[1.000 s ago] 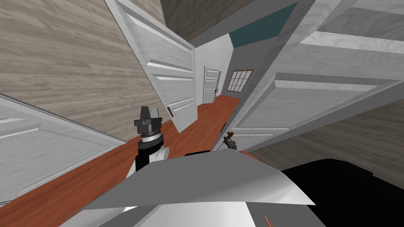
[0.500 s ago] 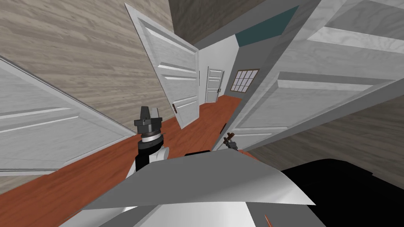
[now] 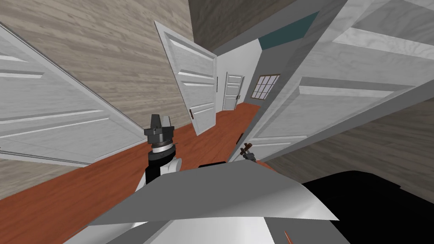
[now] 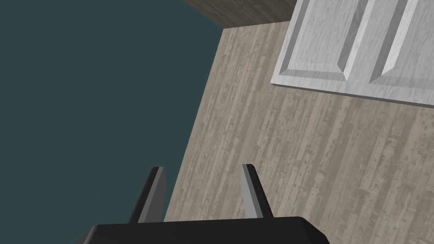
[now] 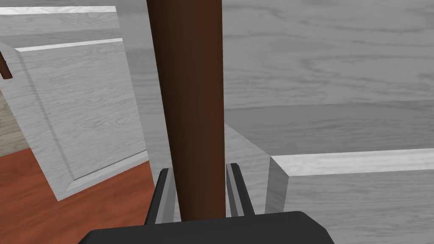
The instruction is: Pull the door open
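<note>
The white panelled door (image 3: 339, 93) stands at my right, and its dark brown handle (image 3: 246, 149) sits just above my chest. My right gripper (image 3: 247, 154) is shut on that handle. In the right wrist view the brown handle (image 5: 193, 106) runs as a thick bar between the two fingers (image 5: 163, 197), which press its sides, with the door's panels (image 5: 339, 84) right behind it. My left gripper (image 3: 159, 123) is held up at my left, away from the door, and in the left wrist view it (image 4: 203, 186) is open and holds nothing.
A second white door (image 3: 193, 93) stands ajar ahead, over the red-brown floor (image 3: 84, 190). Another panelled door (image 3: 51, 118) lies along the wood-look wall at my left. A far door (image 3: 233, 91) and a window (image 3: 265, 86) end the corridor. A black area (image 3: 381, 203) lies at my lower right.
My view has swung: the left door and the middle door have slid rightwards in the picture. The gripped door and both arms keep their places in it.
</note>
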Tool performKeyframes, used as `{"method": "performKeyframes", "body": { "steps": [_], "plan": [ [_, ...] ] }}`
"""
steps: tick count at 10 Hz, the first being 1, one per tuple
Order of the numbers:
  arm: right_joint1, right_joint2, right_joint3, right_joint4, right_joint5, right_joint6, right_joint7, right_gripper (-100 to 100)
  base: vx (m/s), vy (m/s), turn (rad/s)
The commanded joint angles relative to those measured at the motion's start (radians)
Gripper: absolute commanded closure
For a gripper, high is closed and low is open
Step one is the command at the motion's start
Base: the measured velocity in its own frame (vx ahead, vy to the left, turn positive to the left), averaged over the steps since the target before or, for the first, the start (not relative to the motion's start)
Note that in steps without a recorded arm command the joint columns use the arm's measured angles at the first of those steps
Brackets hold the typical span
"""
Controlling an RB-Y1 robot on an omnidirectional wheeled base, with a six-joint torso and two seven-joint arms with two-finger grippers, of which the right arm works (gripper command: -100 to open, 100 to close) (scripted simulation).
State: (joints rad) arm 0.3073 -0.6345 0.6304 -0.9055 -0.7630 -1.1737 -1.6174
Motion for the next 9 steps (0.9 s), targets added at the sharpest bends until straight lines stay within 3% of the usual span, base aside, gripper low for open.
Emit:
{"method": "performKeyframes", "body": {
  "steps": [1,6,7,9],
  "plan": [
    [0.001,-0.004,0.009,0.016,0.007,-0.017,-0.015,100,-0.182,-0.032,0.117],
    [-0.002,-0.019,0.031,0.049,0.026,-0.054,-0.05,100,-0.204,-0.045,0.118],
    [-0.003,-0.016,0.03,0.046,0.025,-0.048,-0.045,100,-0.076,-0.019,0.026],
    [-0.006,-0.02,0.043,0.062,0.031,-0.062,-0.058,100,-0.163,-0.028,0.149]
  ]
}}
